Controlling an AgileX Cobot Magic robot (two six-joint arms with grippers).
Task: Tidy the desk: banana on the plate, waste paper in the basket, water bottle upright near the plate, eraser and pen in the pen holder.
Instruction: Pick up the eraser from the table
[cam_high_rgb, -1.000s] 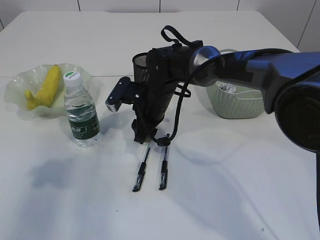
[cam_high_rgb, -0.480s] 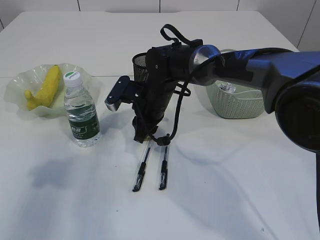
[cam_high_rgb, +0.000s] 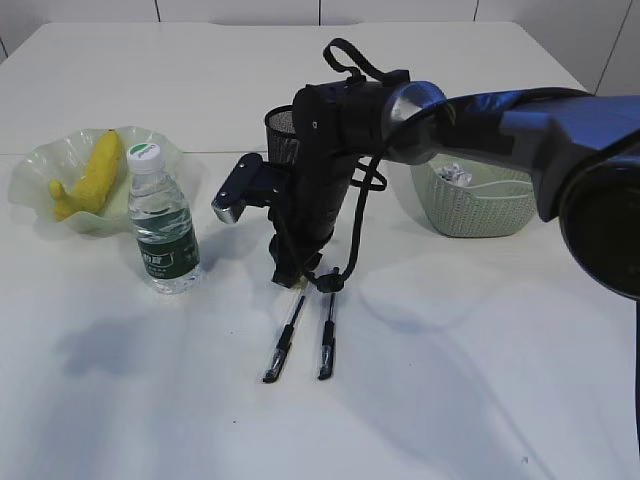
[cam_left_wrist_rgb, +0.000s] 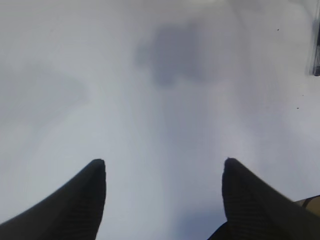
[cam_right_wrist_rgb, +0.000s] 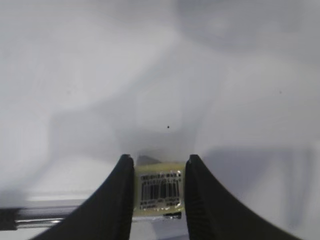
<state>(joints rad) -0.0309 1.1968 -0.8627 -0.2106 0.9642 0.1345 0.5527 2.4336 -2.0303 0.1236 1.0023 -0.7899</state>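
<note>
Right wrist view: my right pincer (cam_right_wrist_rgb: 159, 192) is clamped on the eraser (cam_right_wrist_rgb: 159, 190), a small pale block with a barcode label facing the lens, pressed between both fingers (cam_right_wrist_rgb: 120, 200). A pen (cam_right_wrist_rgb: 40, 216) lies across the frame at 8 o'clock, just below the grip. Left wrist view: my left pincer (cam_left_wrist_rgb: 162, 172) hangs with fingers spread wide over bare table (cam_left_wrist_rgb: 160, 90), nothing between them; a pen tip shows at the 2 o'clock edge. Exterior view: my right arm (cam_high_rgb: 330, 170) reaches across the middle, wrist pointed down, in front of the black mesh pen holder (cam_high_rgb: 280, 130). Two pens (cam_high_rgb: 283, 335) (cam_high_rgb: 327, 335) lie side by side on the table at 6 o'clock from the wrist, nearly parallel. Water bottle (cam_high_rgb: 163, 222) stands upright at 9 o'clock from the arm, just beside the plate (cam_high_rgb: 40, 165). Banana (cam_high_rgb: 95, 172) rests on that plate. Green basket (cam_high_rgb: 480, 205) sits at 3 o'clock, crumpled waste paper (cam_high_rgb: 455, 175) inside it.
</note>
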